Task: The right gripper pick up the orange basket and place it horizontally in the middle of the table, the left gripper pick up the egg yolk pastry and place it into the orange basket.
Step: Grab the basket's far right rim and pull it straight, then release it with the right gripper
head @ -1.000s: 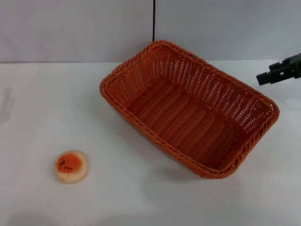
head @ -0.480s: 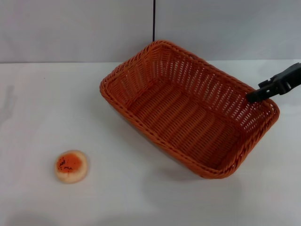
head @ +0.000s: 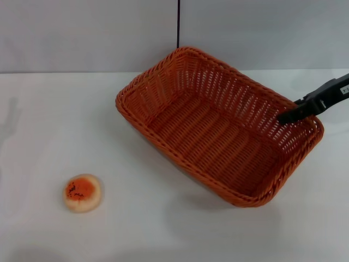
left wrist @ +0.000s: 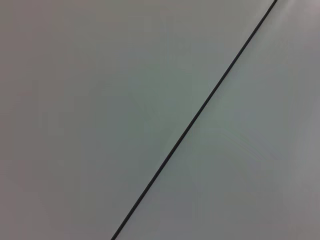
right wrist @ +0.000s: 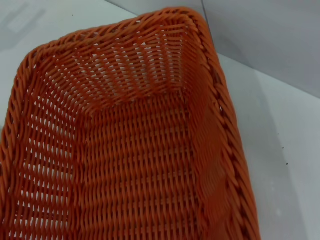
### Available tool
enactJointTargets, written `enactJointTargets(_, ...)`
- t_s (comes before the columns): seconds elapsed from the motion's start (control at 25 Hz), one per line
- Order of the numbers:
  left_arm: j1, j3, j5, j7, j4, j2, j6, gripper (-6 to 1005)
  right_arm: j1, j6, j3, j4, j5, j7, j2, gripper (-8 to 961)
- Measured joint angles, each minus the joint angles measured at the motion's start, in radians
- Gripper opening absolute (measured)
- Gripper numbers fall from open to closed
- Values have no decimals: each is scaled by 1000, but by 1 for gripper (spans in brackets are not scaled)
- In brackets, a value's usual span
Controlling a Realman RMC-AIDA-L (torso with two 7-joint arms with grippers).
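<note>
The orange basket lies askew on the white table, right of centre, and holds nothing. Its woven inside fills the right wrist view. My right gripper reaches in from the right edge, its tip over the basket's right rim, just inside the wall. The egg yolk pastry rests orange face up near the front left of the table. My left gripper is out of view; the left wrist view shows only a pale wall with a dark seam.
A grey wall with a vertical dark seam rises behind the table's back edge. Bare tabletop spreads between the pastry and the basket.
My right gripper has moved left and down from beyond the basket's right side to its right rim. Basket and pastry have not moved.
</note>
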Motion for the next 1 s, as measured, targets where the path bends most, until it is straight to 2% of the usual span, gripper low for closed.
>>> enactJointTargets(0.48,-4,9,0,0,0,0,-25,807,-7,4,-2,-1,-1,-18,0,395)
enactJointTargets(0.68,-5,9,0,-10,0,-1,-25,804,-11,14,-1,0,-1,-20,0,193)
enactJointTargets(1.0,-5,10,0,-13,0,-1,-25,800,-20,7,6,-4,10,-32,1,166)
